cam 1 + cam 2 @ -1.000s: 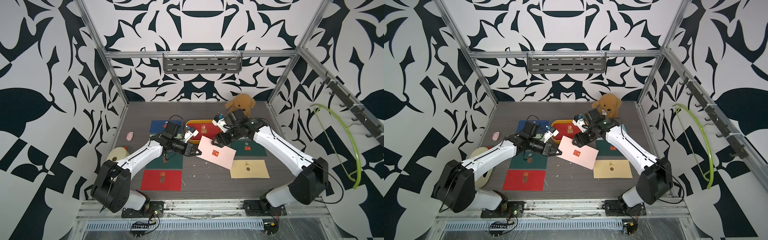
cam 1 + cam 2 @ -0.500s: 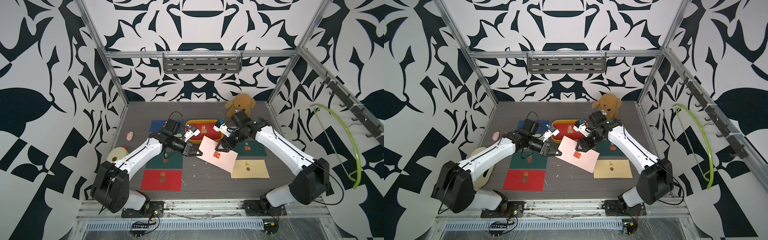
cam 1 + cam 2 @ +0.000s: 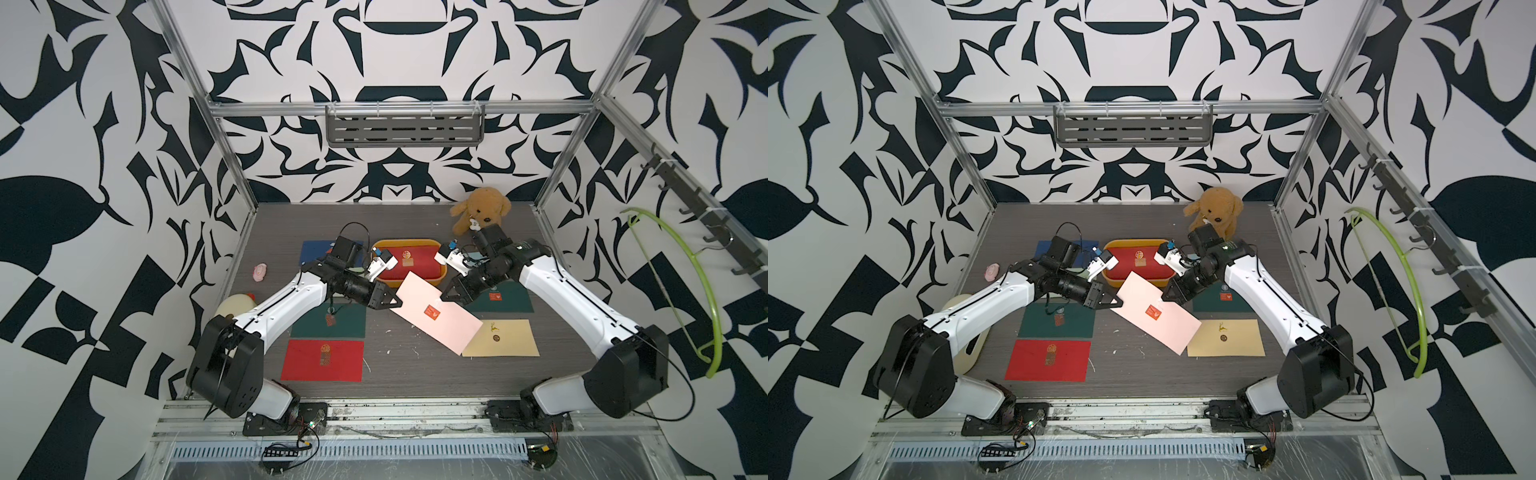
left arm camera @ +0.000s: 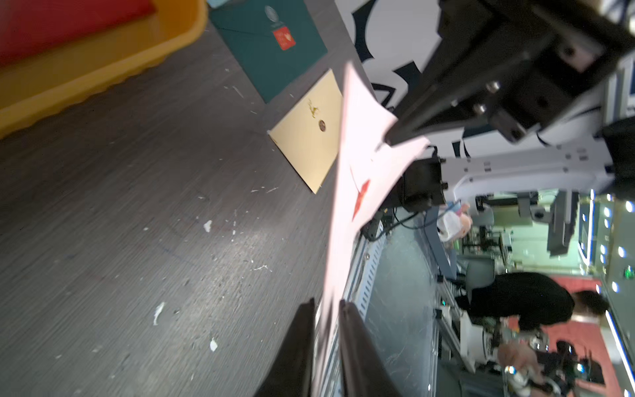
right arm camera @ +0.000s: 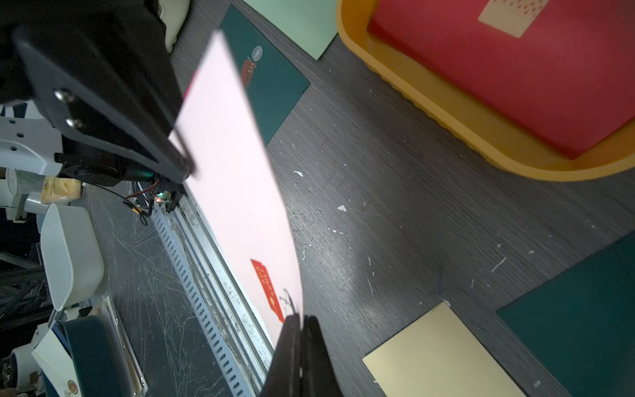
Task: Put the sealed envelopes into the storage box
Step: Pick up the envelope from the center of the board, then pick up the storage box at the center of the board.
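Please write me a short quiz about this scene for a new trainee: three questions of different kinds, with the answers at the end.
1. True or false: the storage box already holds a red envelope.
2. Choose one: which envelope is the right hand shut on?
A. the cream envelope
B. the pink envelope
C. a dark green envelope
3. Short answer: what brown thing sits at the back, beyond the right hand?

Key
1. True.
2. B.
3. The brown plush toy.
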